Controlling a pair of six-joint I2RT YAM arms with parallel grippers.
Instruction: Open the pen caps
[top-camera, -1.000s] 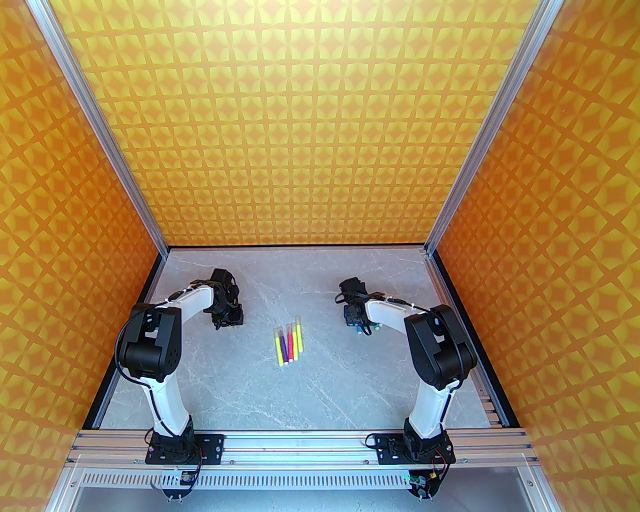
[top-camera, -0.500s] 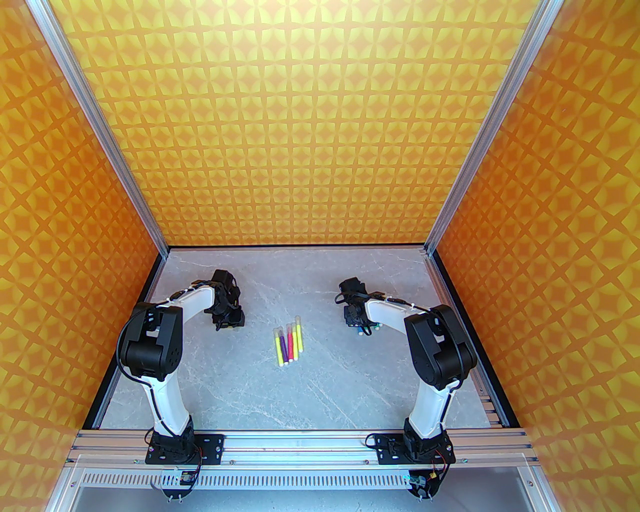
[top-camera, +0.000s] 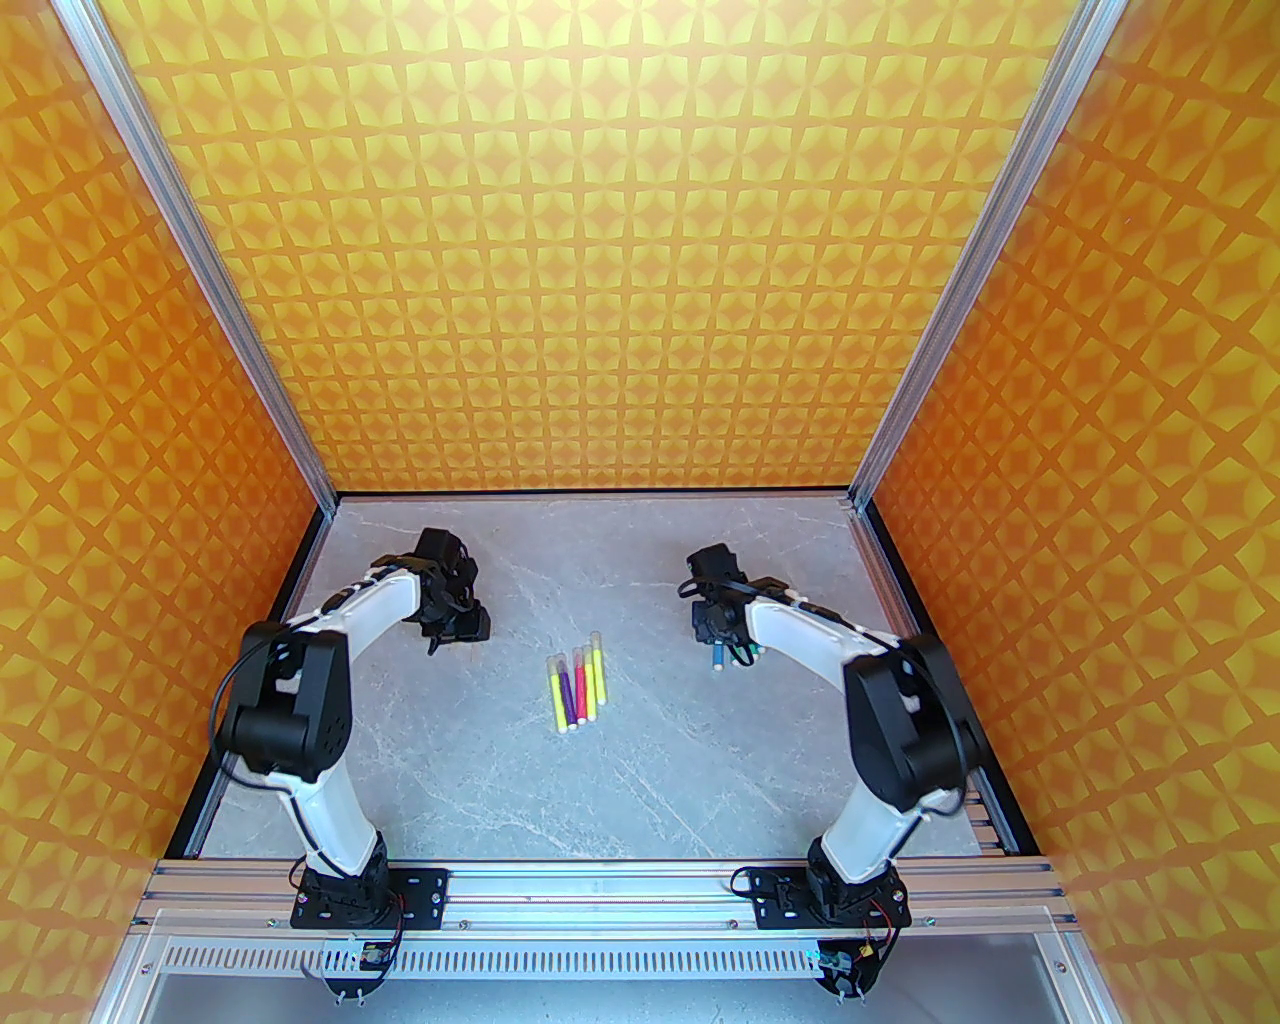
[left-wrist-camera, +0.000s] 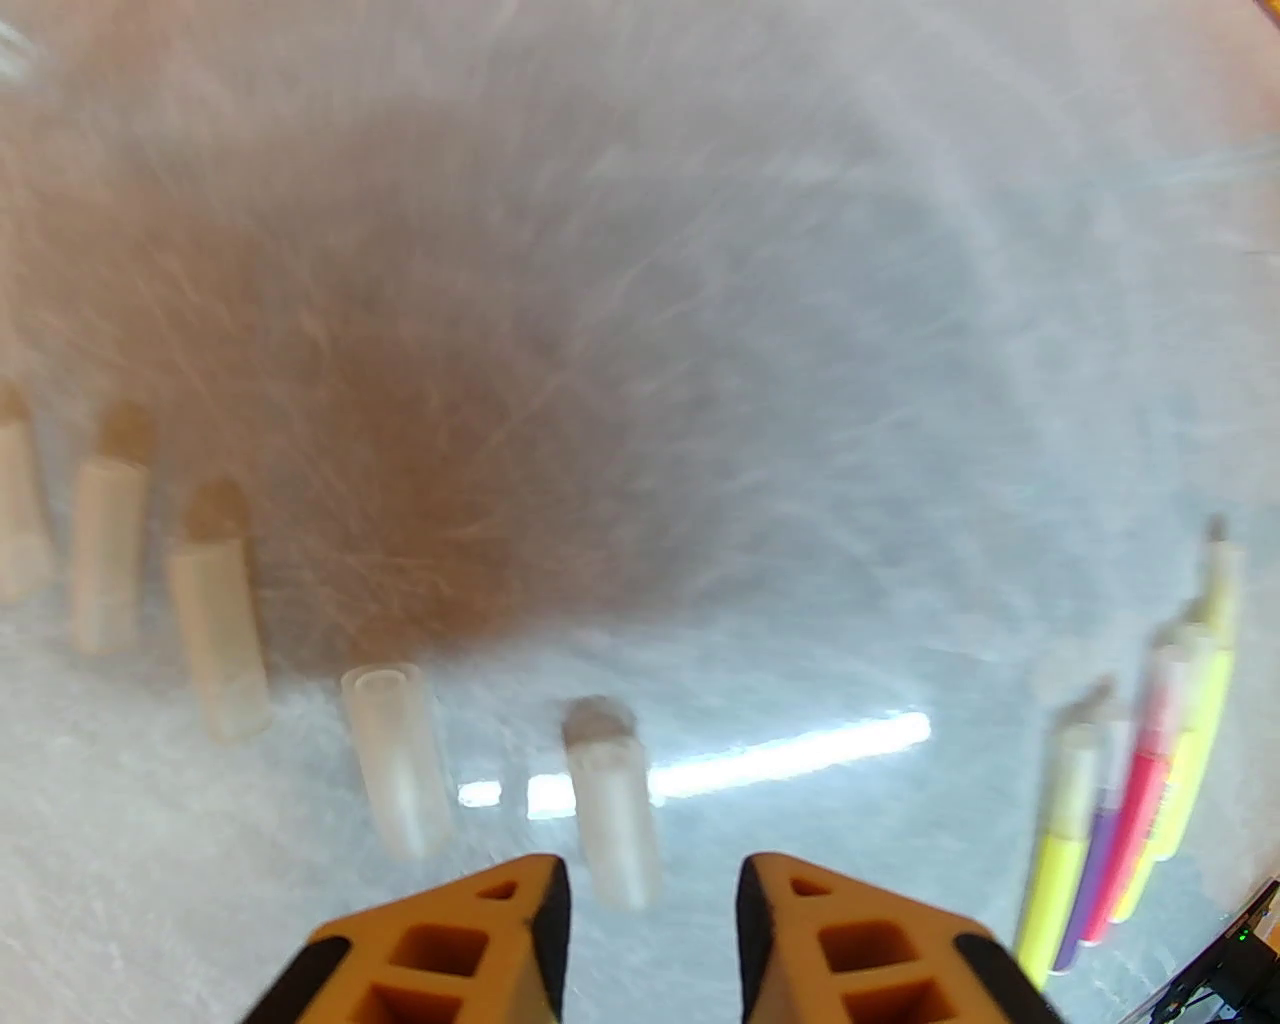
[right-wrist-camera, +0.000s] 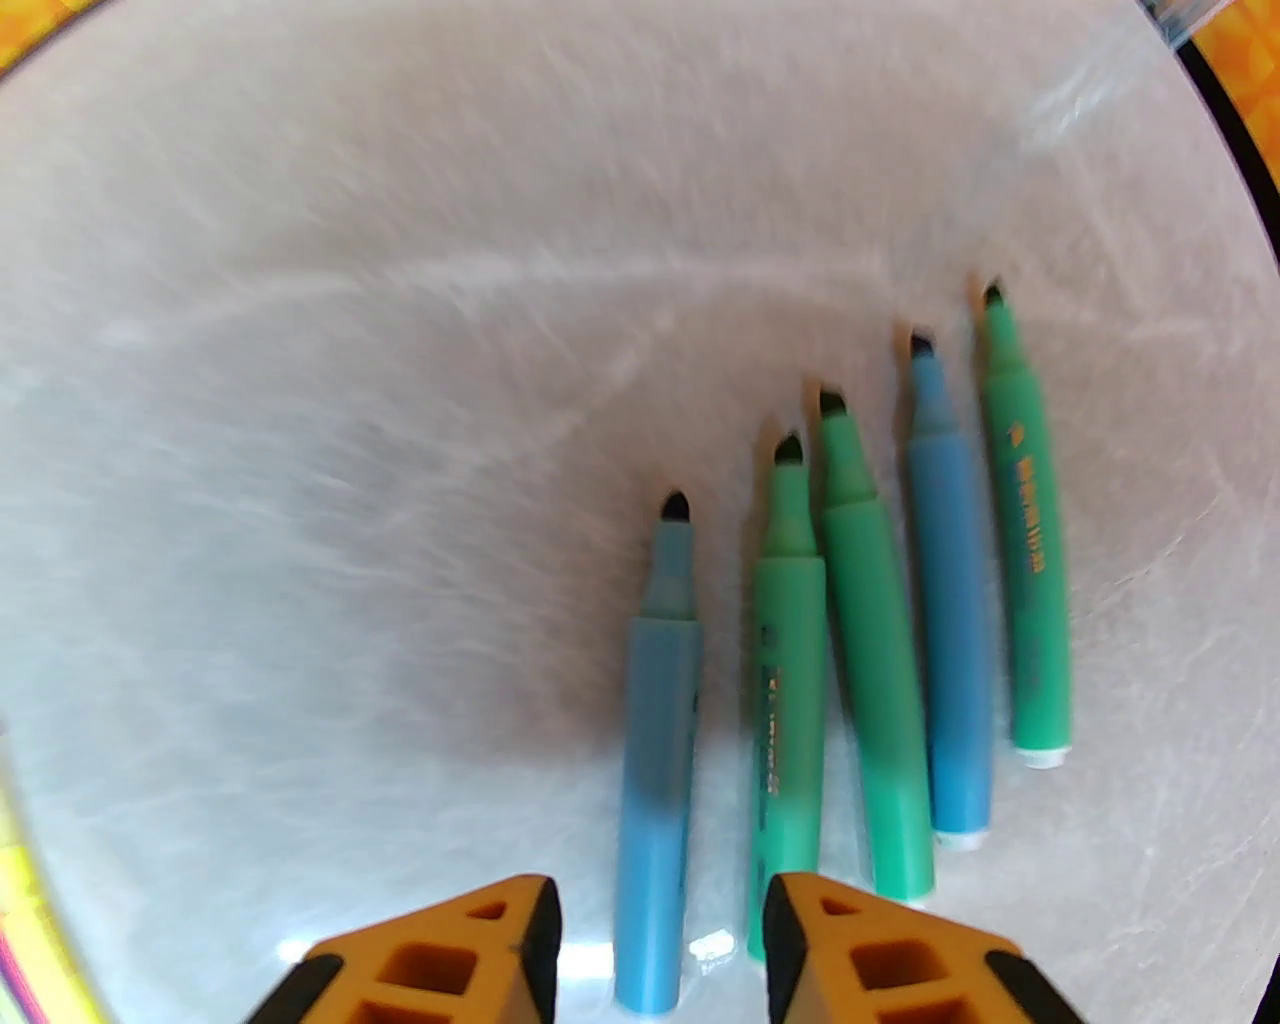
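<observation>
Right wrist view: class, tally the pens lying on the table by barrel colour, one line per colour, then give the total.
blue pens: 2
green pens: 3
Total: 5, not counting the pens cut off at the left edge

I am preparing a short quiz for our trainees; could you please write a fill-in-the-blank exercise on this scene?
Before the right pincer lie five uncapped pens: three green, two ____.
In the middle bunch, the pen between the yellow pen and the pink pen is ____.
Near the left pincer, ____ loose caps lie on the table.
Missing words: blue; purple; five.
</observation>
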